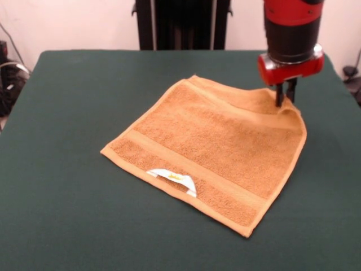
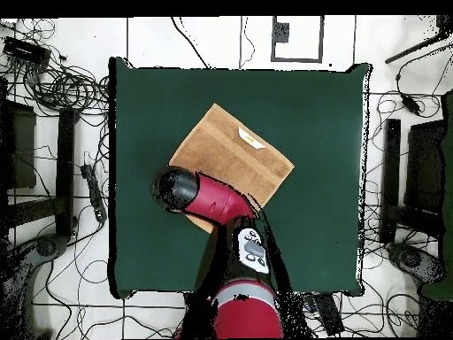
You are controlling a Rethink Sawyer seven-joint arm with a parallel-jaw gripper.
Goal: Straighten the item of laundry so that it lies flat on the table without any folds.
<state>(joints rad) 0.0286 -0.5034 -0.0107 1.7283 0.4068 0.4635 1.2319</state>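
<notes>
The towel [image 1: 211,147] is pinched at its raised far corner by the gripper [image 1: 285,97] (fingers pressed nearly together). If that corner is dragged inward, a fresh fold could be made on the table [image 1: 67,169].

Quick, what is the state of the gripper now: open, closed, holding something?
Gripper: closed on the far corner of the orange towel, pinching it.

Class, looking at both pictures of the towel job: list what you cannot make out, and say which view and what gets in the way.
- Towel corner under the gripper: in the overhead view the arm covers it.
- Gripper's hold on the cloth: overhead view, hidden by the arm.
- White label: print too small in both views.
- Arm above the wrist: cut off by the front view's top edge.
</notes>
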